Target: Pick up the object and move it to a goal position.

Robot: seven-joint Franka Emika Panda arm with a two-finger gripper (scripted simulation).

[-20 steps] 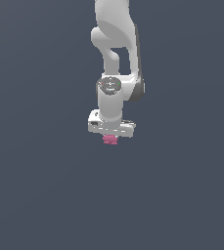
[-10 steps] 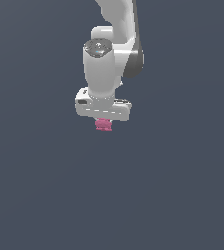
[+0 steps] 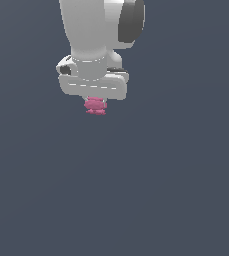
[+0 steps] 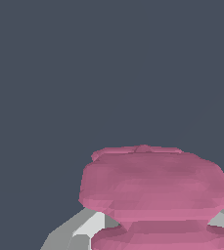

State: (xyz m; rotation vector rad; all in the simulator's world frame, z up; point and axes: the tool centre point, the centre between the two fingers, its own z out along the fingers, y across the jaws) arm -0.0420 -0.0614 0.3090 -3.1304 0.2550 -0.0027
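Note:
The object (image 3: 95, 106) is a small pink, lumpy ridged item that hangs just below my white gripper (image 3: 94, 102) in the exterior view. The gripper is shut on it and holds it in the air against the plain dark background. The fingers are mostly hidden behind the gripper's wide white body (image 3: 93, 88). In the wrist view the pink object (image 4: 155, 188) fills the near part of the picture, with grey finger parts (image 4: 86, 229) showing beside it. No goal marker shows in either view.
Only a uniform dark grey-blue background lies around and below the arm. The arm's upper links (image 3: 98, 25) rise out of the exterior view.
The arm with the pink object in its gripper has risen and come nearer the exterior camera, drifting a little to that view's left. The object stays held.

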